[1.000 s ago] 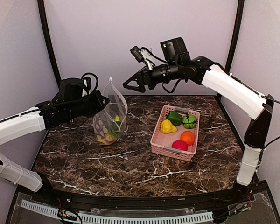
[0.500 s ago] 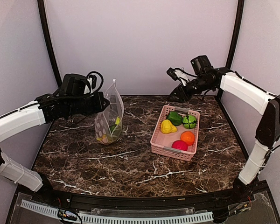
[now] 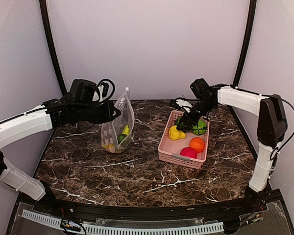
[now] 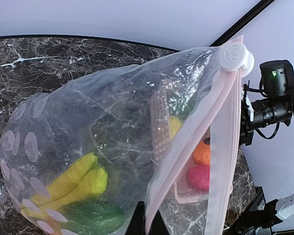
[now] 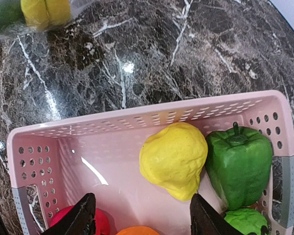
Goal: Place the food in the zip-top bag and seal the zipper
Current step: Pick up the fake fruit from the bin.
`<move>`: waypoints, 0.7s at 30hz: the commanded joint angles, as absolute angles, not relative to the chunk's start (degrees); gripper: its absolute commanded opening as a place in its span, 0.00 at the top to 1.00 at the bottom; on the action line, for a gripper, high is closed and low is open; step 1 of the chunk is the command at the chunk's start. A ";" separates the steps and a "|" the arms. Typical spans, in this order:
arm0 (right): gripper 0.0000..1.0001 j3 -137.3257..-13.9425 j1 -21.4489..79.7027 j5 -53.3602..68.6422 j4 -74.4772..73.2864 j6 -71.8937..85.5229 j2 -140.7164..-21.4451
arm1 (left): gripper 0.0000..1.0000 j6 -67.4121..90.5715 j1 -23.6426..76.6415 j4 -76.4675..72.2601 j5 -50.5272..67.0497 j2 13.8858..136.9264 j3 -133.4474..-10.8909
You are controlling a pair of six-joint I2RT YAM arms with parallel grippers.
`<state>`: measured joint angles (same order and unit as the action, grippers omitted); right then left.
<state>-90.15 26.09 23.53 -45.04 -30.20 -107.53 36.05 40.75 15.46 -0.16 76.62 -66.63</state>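
Your left end effector point(image 4: 147, 220) is clenched on the mouth edge of the bag point(image 4: 88, 122), holding it upright with yellow and green food point(image 4: 73, 181) inside. Rightward, your right end effector point(image 5: 142, 220) hangs released over the basket point(image 5: 137, 115), arm angled steeply down. The yellow pepper point(image 5: 174, 159) lies just ahead of its fingers.

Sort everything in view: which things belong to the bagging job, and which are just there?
Job: zip-top bag, held up by the left claw; banana inside it; yellow pepper, green pepper, orange, red-pink ball; open right claw.
Just there: pink basket holding the loose food; marble table.
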 commanded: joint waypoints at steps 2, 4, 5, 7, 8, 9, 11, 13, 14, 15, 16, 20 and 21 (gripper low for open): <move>0.35 -91.41 26.15 20.71 -44.90 -31.32 -112.53 | 0.99 34.63 40.69 14.58 3.43 76.68 -67.27; 0.33 -92.72 26.23 20.27 -45.33 -31.21 -114.41 | 0.99 35.01 40.67 14.26 3.35 76.65 -66.57; 0.33 -93.06 26.23 20.03 -45.35 -31.20 -115.10 | 0.99 35.13 40.69 14.07 3.39 76.64 -66.19; 0.30 -93.76 26.21 19.58 -45.19 -30.99 -116.29 | 0.99 35.54 40.69 13.91 3.66 76.64 -65.89; 0.28 -93.96 26.18 19.34 -45.03 -30.77 -116.83 | 0.99 35.57 40.69 13.90 3.77 76.64 -65.84; 0.26 -94.10 26.20 19.19 -44.74 -30.48 -117.38 | 0.99 35.65 40.69 13.89 3.84 76.64 -65.84; 0.24 -94.44 26.20 18.85 -44.06 -29.75 -118.26 | 0.99 35.56 40.69 14.03 3.75 76.59 -65.79; 0.22 -94.77 26.24 18.89 -43.51 -28.90 -119.15 | 0.99 35.59 40.69 14.06 3.63 76.68 -65.75; 0.22 -94.97 26.27 18.96 -43.40 -28.51 -119.77 | 0.99 35.59 40.69 14.00 3.66 76.75 -65.79; 0.22 -95.15 26.28 18.98 -43.15 -28.11 -120.20 | 0.99 35.60 40.69 13.94 3.77 76.86 -65.81; 0.21 -95.26 26.24 19.03 -42.97 -27.66 -120.65 | 0.99 35.60 40.69 13.86 3.86 76.93 -65.87; 0.23 -95.42 26.34 20.75 -42.16 -26.49 -121.62 | 0.99 35.68 40.69 13.74 4.08 77.16 -65.84; 0.23 -95.57 26.37 21.77 -42.23 -26.52 -121.89 | 0.99 35.64 40.69 13.73 4.11 77.17 -65.79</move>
<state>-94.00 26.09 19.57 -43.42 -28.16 -120.11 35.68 40.75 14.61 3.62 77.06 -66.59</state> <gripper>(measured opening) 0.774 0.010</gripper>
